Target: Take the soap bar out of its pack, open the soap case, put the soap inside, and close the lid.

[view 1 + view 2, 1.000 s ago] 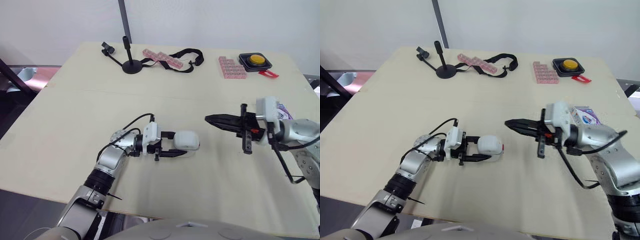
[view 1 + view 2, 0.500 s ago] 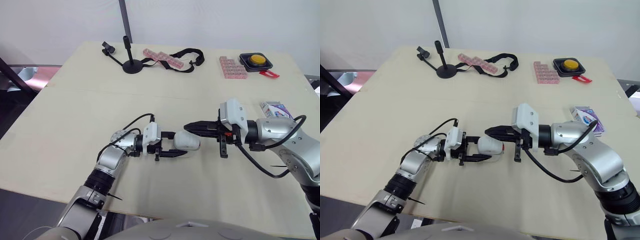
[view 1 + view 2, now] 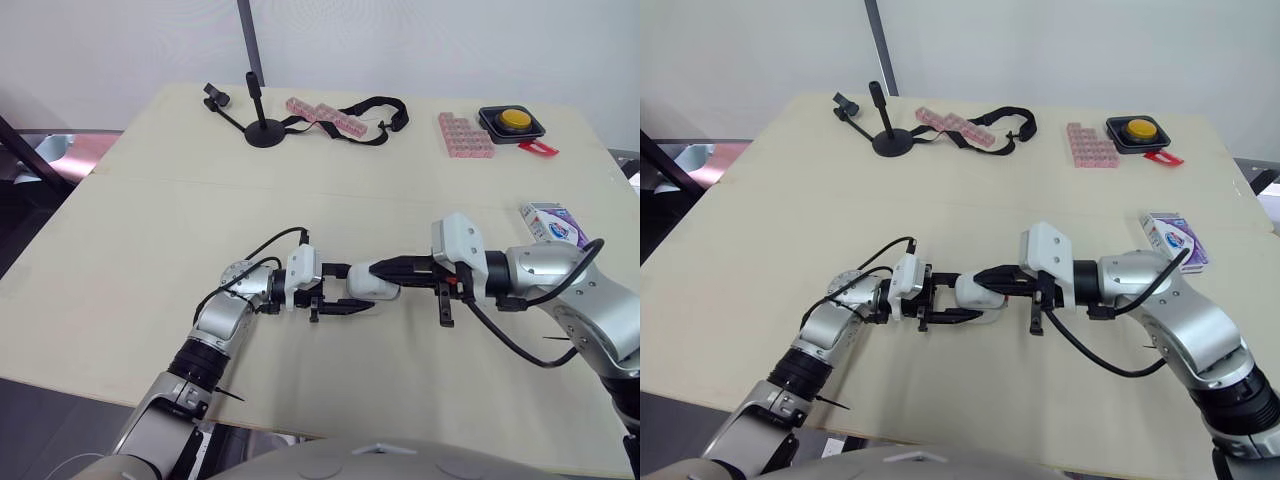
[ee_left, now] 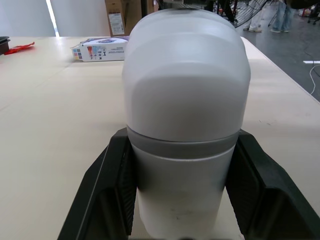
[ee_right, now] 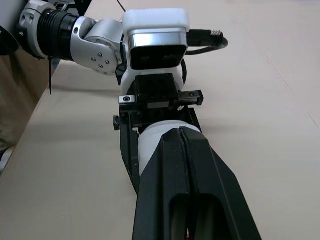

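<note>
Soap case (image 3: 376, 283) — clamped in left hand (image 3: 358, 289) | right hand (image 3: 384, 268) — fingers together, tips on the case

The soap case (image 4: 186, 100) frosted white with a grey band; soap pack (image 3: 551, 219) white and purple; table (image 3: 150, 220) pale beige.

Centre frame, the left gripper (image 3: 358, 289) clamps a white rounded plastic soap case (image 3: 374, 285); the right gripper (image 3: 381, 267), fingers pressed together, touches its top.
</note>
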Controlling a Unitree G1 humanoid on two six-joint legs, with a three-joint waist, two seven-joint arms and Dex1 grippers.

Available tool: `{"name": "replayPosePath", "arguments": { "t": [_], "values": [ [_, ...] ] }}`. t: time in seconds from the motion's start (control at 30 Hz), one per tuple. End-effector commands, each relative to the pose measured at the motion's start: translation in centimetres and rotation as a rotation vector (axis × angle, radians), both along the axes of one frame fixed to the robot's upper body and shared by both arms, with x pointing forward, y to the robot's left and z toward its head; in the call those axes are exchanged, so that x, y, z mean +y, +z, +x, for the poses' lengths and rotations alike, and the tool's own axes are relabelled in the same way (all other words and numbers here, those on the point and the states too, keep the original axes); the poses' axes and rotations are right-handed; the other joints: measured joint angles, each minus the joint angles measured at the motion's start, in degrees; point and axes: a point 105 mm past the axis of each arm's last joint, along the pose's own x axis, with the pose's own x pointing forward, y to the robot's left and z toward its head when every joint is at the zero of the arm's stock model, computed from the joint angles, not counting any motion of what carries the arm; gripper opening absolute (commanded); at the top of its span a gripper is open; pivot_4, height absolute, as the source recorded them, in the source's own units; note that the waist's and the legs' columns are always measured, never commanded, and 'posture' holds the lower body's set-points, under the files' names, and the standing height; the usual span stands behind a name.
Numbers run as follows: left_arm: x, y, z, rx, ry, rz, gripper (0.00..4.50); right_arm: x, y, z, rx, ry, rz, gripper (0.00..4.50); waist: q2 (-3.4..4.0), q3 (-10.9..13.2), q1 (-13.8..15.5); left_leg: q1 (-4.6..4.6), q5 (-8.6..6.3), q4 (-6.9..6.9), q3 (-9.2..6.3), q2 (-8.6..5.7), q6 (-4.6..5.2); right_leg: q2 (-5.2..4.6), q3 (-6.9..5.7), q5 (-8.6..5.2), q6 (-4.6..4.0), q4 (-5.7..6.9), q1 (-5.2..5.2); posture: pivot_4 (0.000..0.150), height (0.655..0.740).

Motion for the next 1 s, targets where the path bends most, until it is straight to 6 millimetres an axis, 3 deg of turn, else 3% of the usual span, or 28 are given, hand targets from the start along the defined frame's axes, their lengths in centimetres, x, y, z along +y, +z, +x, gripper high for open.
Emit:
{"name": "replayPosePath", "arguments": {
  "t": [0.03, 0.27, 0.53, 1.0],
  "values": [
    [0.3, 0.4, 0.0, -0.023, 0.008, -0.003, 1.89, -0.4, -0.4, -0.1, -0.008, -0.002, -0.023, 0.02, 0.0, 0.0, -0.01, 0.0, 0.0, 0.0, 0.0, 0.0, 0.0, 0.0, 0.01, 0.0, 0.0, 0.0, 0.0, 0.15, 0.74],
    [0.3, 0.5, 0.0, -0.022, 0.01, -0.002, 1.89, -0.6, -0.7, -0.1, -0.003, -0.005, -0.029, 0.02, 0.0, 0.0, -0.18, 0.05, 0.0, -0.03, 0.0, 0.0, -0.01, 0.0, 0.0, 0.0, 0.0, -0.01, 0.02, 0.15, 0.74],
    [0.3, 0.7, -0.1, -0.026, 0.009, -0.004, 1.89, -1.2, -2.7, 0.4, 0.056, -0.063, -0.056, 0.02, 0.0, 0.0, -0.44, 0.35, 0.0, -0.2, 0.03, 0.0, -0.03, -0.02, 0.02, 0.0, 0.0, -0.24, 0.28, 0.15, 0.74],
    [0.3, 0.7, -0.1, -0.025, 0.01, -0.008, 1.89, -1.0, -3.3, 1.1, 0.079, -0.094, -0.07, 0.02, -0.02, -0.02, -0.98, 0.73, 0.09, -0.51, 0.04, -0.02, -0.15, -0.04, 0.02, 0.0, -0.01, -0.51, 0.67, 0.15, 0.74]
  ]
}}
